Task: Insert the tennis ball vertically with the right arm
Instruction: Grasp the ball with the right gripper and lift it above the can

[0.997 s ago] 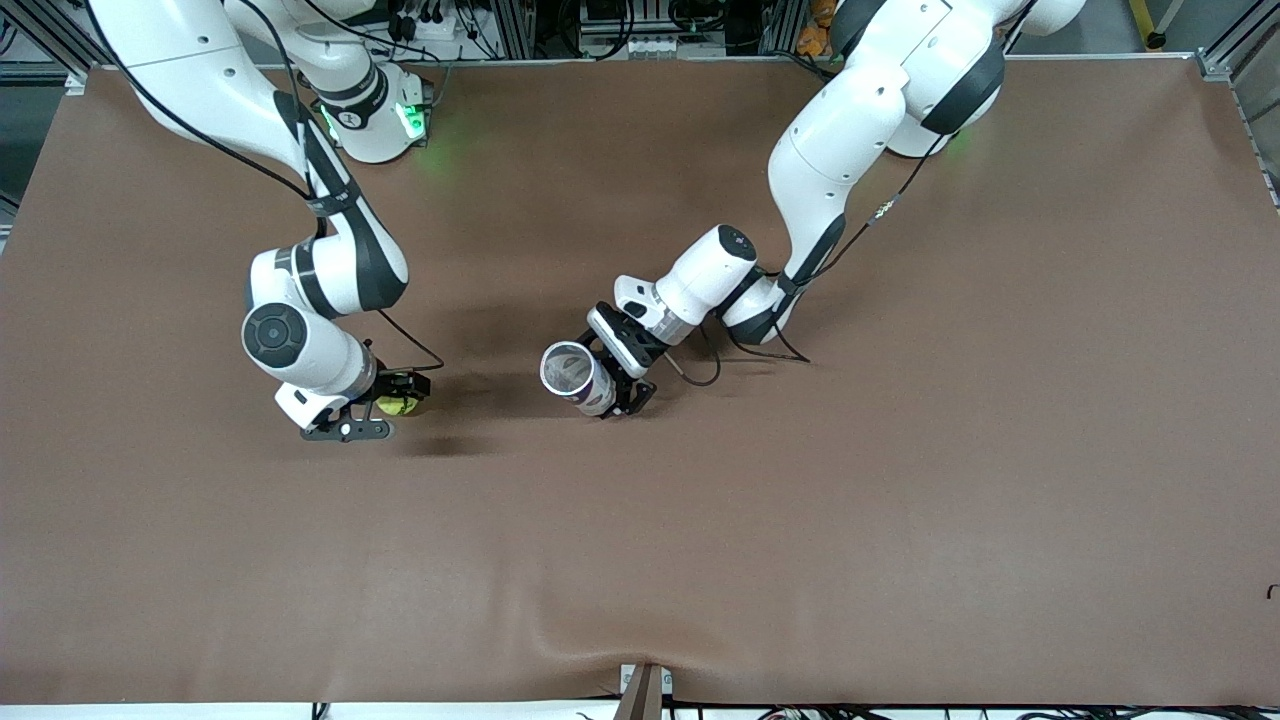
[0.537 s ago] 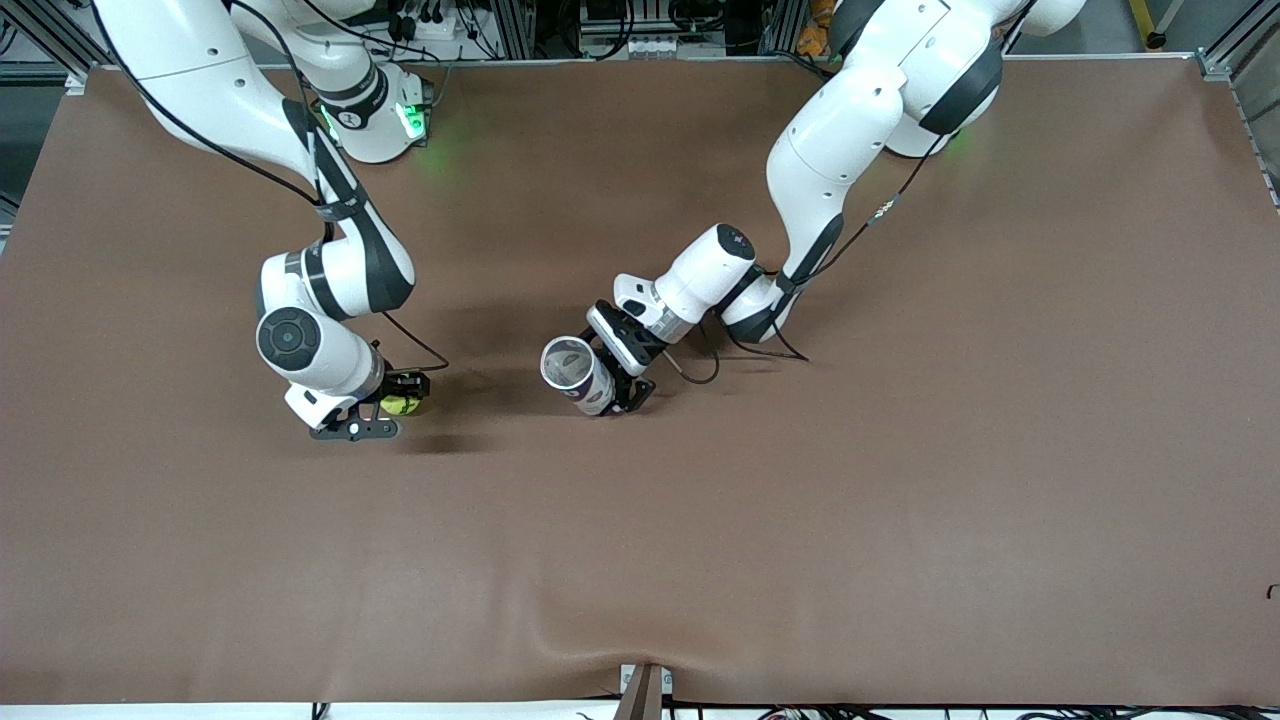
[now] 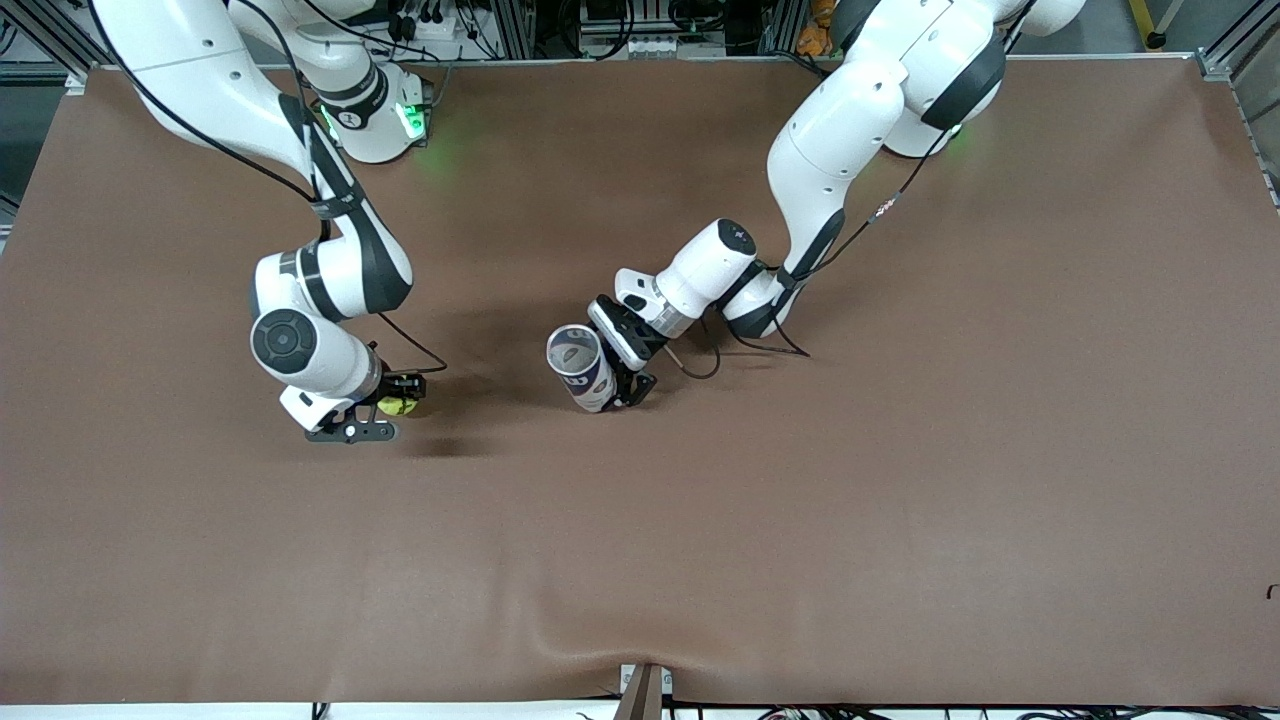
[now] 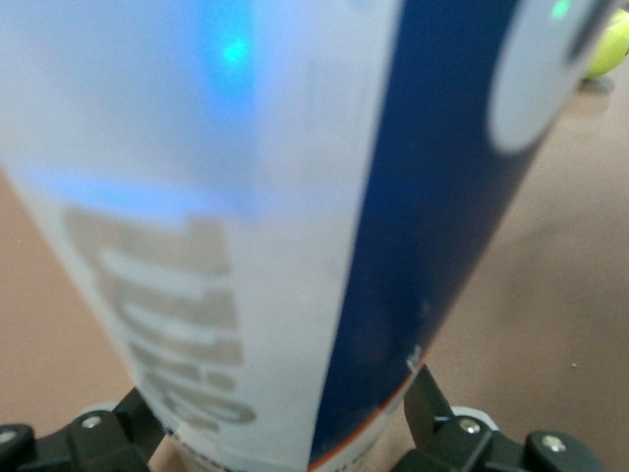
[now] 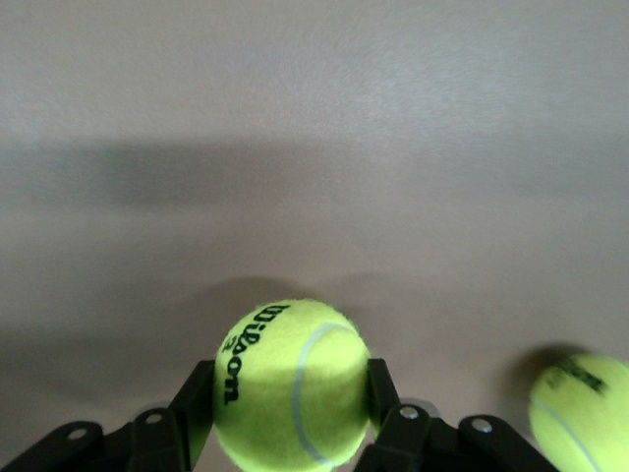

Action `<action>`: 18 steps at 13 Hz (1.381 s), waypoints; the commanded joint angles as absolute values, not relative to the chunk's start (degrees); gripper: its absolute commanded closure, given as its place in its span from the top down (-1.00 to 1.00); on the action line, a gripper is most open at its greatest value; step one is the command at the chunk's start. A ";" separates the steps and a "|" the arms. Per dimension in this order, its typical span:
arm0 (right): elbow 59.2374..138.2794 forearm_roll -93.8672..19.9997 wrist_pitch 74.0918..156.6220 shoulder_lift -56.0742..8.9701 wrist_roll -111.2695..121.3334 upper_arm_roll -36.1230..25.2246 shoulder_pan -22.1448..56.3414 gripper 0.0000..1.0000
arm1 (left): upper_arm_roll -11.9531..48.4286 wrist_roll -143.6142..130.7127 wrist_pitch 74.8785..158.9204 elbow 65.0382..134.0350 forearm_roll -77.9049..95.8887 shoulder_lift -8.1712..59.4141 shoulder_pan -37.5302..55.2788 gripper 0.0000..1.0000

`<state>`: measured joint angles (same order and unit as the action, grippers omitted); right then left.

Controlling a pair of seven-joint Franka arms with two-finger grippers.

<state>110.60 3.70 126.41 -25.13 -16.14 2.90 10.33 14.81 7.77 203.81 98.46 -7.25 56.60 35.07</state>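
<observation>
My right gripper point(image 3: 401, 397) is shut on a yellow tennis ball point(image 3: 397, 406), low over the table toward the right arm's end. In the right wrist view the ball point(image 5: 292, 383) sits squeezed between both fingers of the right gripper point(image 5: 292, 398). My left gripper point(image 3: 617, 384) is open around the lower part of a white and dark blue ball tube point(image 3: 584, 368). The tube is near the table's middle, tilted, with the open mouth up. The tube point(image 4: 246, 216) fills the left wrist view between the left gripper's point(image 4: 280, 418) fingers.
A second tennis ball point(image 5: 582, 409) lies on the brown table cover point(image 3: 800, 500) beside the held one; it does not show in the front view. A yellow ball point(image 4: 611, 44) shows at the edge of the left wrist view. Cables trail by the left arm's wrist point(image 3: 700, 365).
The tube has turned more upright, its mouth moving away from the front camera. The right gripper has closed on the ball.
</observation>
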 commanded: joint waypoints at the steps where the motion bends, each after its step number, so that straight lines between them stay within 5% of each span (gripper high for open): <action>1: 99.37 4.22 110.28 -22.77 -25.71 4.04 14.05 -0.90 | 14.24 7.65 203.73 103.09 -6.68 52.39 34.98 1.00; 4: 87.48 -5.85 97.86 -22.85 -30.92 3.96 16.70 -0.95 | 14.24 7.73 203.82 104.94 -6.86 50.63 34.89 1.00; 7: 80.44 -9.22 94.14 -23.11 -40.23 4.13 18.80 -0.95 | 14.24 7.73 203.82 105.55 -6.86 50.10 34.89 1.00; 14: 77.26 -12.57 98.33 -26.63 -57.02 3.96 27.15 -0.95 | 14.24 8.09 203.82 106.79 -6.94 48.69 34.89 1.00; 18: 77.26 -12.57 102.91 -28.82 -60.38 3.96 29.09 -0.95 | 14.24 8.70 203.73 106.79 -7.12 48.60 34.81 0.83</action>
